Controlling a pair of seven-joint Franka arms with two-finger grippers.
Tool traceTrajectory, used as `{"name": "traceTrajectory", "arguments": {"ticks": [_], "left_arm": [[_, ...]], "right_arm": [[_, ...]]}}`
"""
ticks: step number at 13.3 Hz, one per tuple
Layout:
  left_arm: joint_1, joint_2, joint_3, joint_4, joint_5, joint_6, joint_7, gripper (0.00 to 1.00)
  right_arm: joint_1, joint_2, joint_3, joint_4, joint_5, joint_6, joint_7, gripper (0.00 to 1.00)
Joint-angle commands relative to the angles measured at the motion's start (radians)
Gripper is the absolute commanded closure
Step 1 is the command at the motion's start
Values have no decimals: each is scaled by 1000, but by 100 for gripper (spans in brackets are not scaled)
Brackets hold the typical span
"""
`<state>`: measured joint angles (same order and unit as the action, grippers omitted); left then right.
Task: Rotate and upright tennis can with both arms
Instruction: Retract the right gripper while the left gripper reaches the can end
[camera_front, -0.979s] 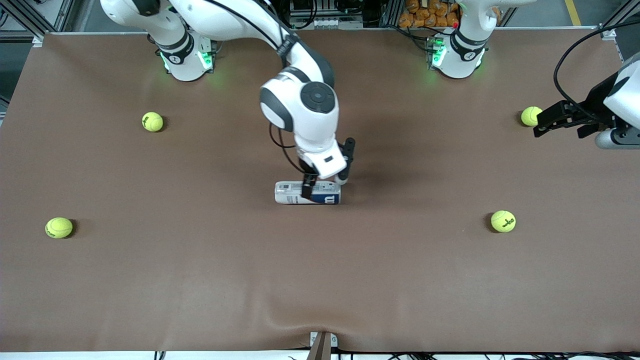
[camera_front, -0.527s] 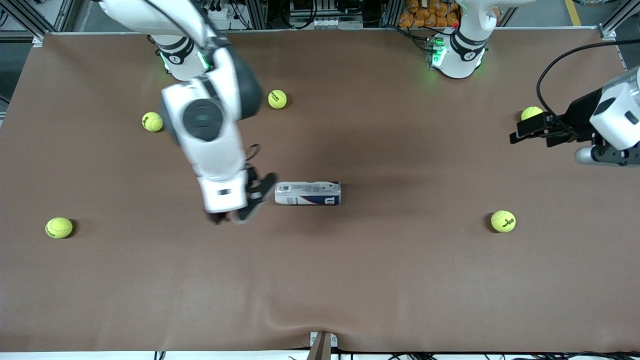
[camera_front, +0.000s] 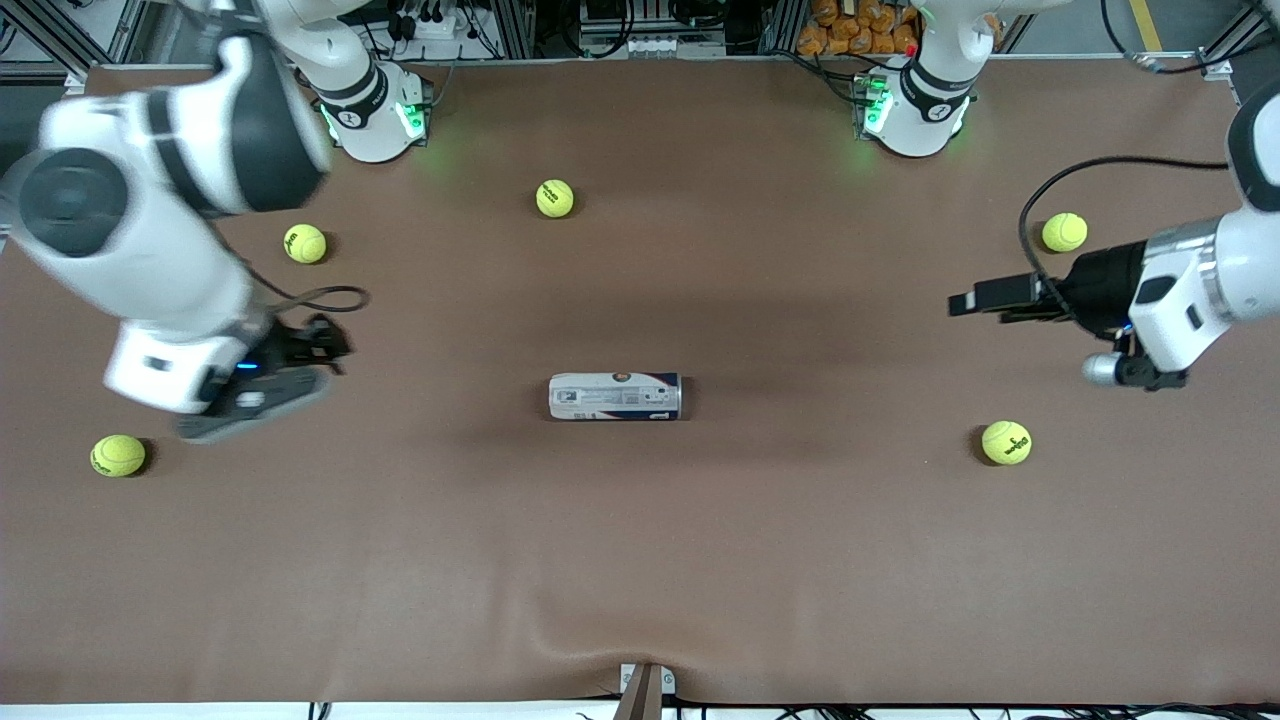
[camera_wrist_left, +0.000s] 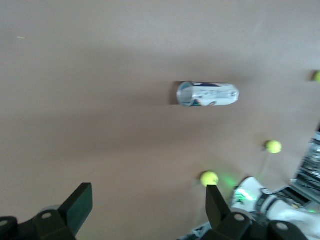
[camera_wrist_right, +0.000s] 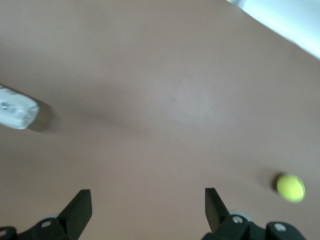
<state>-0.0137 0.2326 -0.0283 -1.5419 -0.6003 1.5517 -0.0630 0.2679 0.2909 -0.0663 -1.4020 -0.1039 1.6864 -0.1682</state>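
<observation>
The tennis can (camera_front: 614, 397) is lying on its side at the middle of the brown surface (camera_front: 640, 560), touched by neither arm, its long axis running from 9 to 3 o'clock in the front view, so uprighting is not yet done.

The right end effector (camera_front: 300, 365) is hanging over the surface toward the right arm's end, well apart at the can's 9 o'clock, fingers spread wide and gripping nothing. The left end effector (camera_front: 985, 300) is hovering near the left arm's end, about the can's 2 o'clock, likewise spread and empty, pointing toward the can. Probably the right one is withdrawing from it, up and away, while the left one comes in toward it alone.

The can is showing a white label with small print and a thin navy strip; in the left wrist view its open clear mouth (camera_wrist_left: 184, 94) is facing that camera.
</observation>
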Motion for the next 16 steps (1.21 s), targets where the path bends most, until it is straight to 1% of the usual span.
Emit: {"name": "traceTrajectory", "arguments": {"ticks": [1, 2, 3, 4, 5, 7, 9, 10, 11, 14, 16], "left_arm": [[4, 37, -8, -61, -146, 71, 28, 0], [-8, 40, -13, -88, -182, 108, 31, 0], [-28, 39, -18, -114, -209, 148, 31, 0], [-38, 40, -21, -144, -260, 172, 31, 0], [-46, 39, -22, -182, -322, 194, 38, 0], [-72, 39, -30, -236, -361, 243, 89, 0], [-98, 62, -50, -277, -380, 324, 234, 0], [-104, 79, -67, -291, -425, 362, 277, 0], [-104, 109, -82, -294, -476, 381, 331, 0], [-109, 229, -90, -291, -606, 409, 530, 0], [-124, 327, -90, -288, -747, 409, 714, 0]], "right_arm": [[-93, -90, 20, -49, 16, -43, 82, 0], [-119, -116, 22, -58, 21, -74, 104, 0], [-150, -140, 22, -63, 51, -92, 114, 0], [-201, -171, 22, -83, 117, -99, 113, 0], [-228, -209, 20, -113, 160, -100, 114, 0], [-242, -263, 19, -147, 164, -117, 165, 0], [-249, -283, 16, -146, 164, -152, 214, 0], [-248, -292, -7, -146, 164, -174, 217, 0], [-246, -294, -24, -146, 165, -198, 217, 0], [-250, -308, -27, -146, 165, -208, 214, 0], [-250, -302, -27, -141, 159, -217, 211, 0]]}}
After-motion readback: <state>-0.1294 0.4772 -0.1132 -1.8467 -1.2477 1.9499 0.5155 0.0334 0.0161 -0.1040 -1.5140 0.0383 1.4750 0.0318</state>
